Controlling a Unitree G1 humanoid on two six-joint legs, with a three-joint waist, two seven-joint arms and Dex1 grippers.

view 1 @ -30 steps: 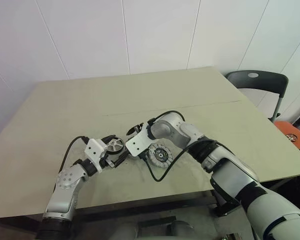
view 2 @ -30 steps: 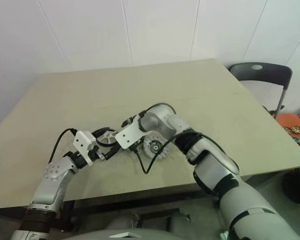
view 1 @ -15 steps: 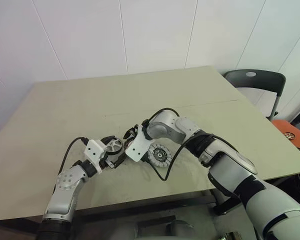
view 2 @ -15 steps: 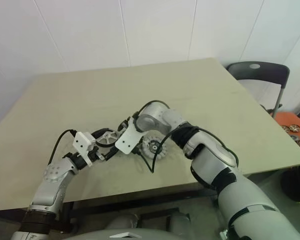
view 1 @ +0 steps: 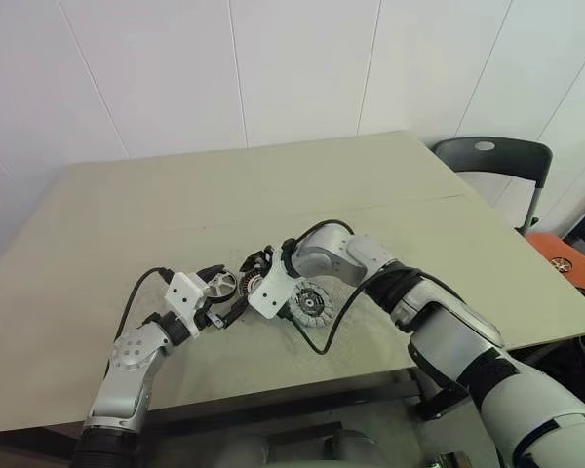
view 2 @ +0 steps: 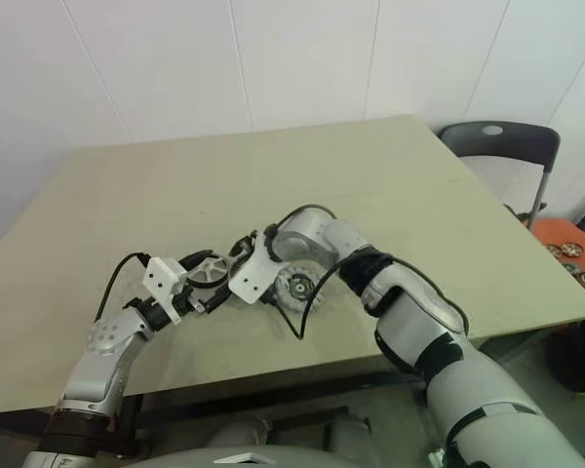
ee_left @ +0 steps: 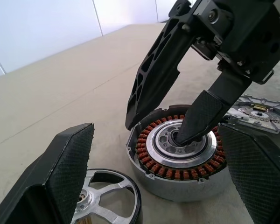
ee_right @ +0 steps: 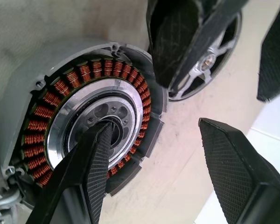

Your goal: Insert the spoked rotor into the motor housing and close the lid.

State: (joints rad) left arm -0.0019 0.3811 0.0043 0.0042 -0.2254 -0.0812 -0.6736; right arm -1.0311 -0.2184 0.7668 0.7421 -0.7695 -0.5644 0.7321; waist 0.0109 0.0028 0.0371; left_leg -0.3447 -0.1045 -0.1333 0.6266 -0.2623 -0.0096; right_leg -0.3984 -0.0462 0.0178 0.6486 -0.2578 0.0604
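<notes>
As it lies flat, the motor housing (ee_left: 177, 161) faces windings upward.

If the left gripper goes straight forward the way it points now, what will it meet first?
Most likely the motor housing, which sits directly ahead between the open fingers of the left gripper. The right gripper already straddles its wall, one finger in the hub, so it could be struck too. The lid lies lower, beside one finger.
</notes>
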